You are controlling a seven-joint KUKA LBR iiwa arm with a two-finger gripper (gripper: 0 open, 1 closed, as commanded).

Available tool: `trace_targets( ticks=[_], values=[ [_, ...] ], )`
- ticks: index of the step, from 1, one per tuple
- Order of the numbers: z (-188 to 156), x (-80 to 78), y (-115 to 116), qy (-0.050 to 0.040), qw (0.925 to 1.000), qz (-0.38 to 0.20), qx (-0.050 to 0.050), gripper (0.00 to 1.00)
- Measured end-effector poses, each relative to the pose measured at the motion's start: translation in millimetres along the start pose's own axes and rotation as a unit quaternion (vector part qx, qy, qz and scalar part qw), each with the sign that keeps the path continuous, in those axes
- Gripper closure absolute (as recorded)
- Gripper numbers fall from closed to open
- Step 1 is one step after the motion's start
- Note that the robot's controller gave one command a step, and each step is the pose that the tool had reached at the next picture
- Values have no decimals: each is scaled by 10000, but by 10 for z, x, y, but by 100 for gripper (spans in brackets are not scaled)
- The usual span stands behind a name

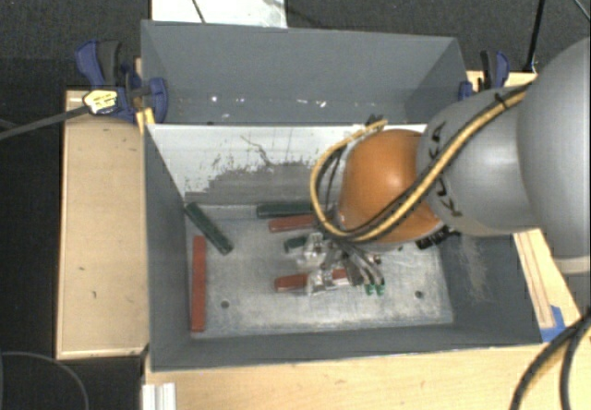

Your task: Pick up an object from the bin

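Grey bin (pixel 175 343) floor: my fingers (pixel 325 275) sit at a red-brown stick (pixel 292 284); their spread I cannot tell; nothing lifted yet.

The end effector (pixel 325 268) sits low over the floor of the grey bin (pixel 169 260), beneath the arm's orange cover (pixel 379 182). Just to its left lies a short red-brown stick (pixel 292 283). Behind it, towards the back wall, lie a second red-brown stick (pixel 288 225) and a dark green stick (pixel 282 211). Farther left is a tilted dark green bar (pixel 209 229), and farthest left a long red-brown bar (pixel 198 283).
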State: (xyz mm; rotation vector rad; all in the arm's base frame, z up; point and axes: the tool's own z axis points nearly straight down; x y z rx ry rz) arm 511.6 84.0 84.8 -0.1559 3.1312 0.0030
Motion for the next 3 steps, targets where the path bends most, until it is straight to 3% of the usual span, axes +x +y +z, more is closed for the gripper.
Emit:
trace_targets(
  ticks=[2, 3],
  values=[
    [-291, 24, -2, 60, 10000, 25, 6, 100],
    [-436, 4, -2, 24, 10000, 33, 6, 100]
  ],
)
